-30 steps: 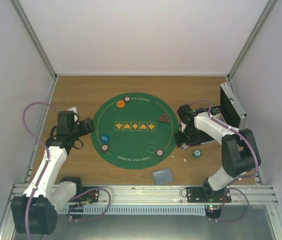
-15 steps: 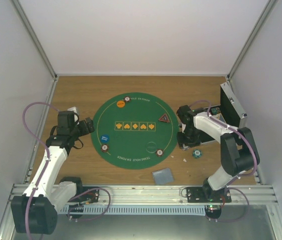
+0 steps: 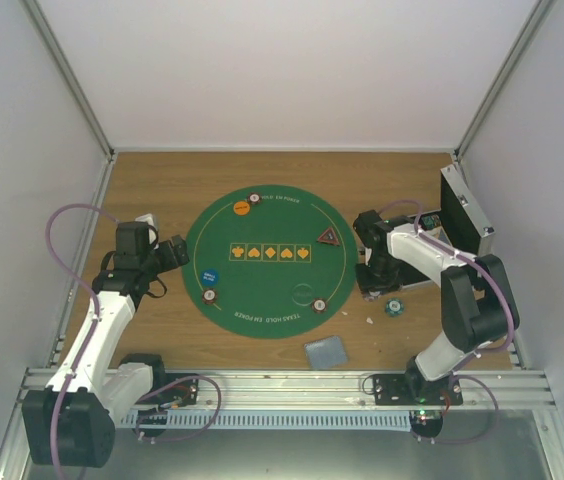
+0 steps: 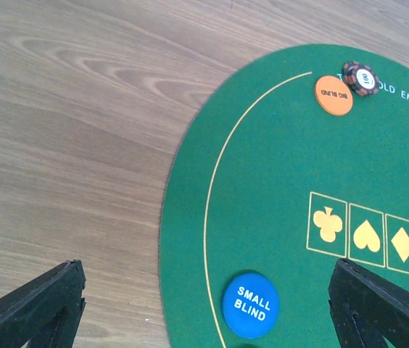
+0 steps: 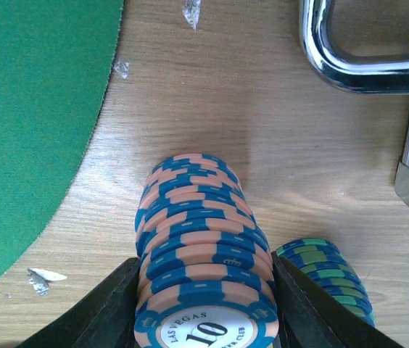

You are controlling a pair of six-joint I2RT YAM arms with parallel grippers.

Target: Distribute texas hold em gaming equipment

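Just off the right edge of the green mat [image 5: 30, 109], the right tool [image 5: 204, 312] grips a tall stack of blue-and-salmon chips [image 5: 201, 239] standing on the worktop [image 5: 212, 109], one finger pressed to each side. A shorter teal stack [image 5: 328, 272] stands just beside it, farther from the mat. Over the mat's left edge, the left tool [image 4: 208, 297] hangs spread wide, holding nothing. On the mat lie a blue disc [image 4: 250, 304] near the left edge and an orange disc [image 4: 333, 95] just beside a red chip [image 4: 360, 77] at the far rim. A pile of cards [image 3: 326, 351] lies off the near edge.
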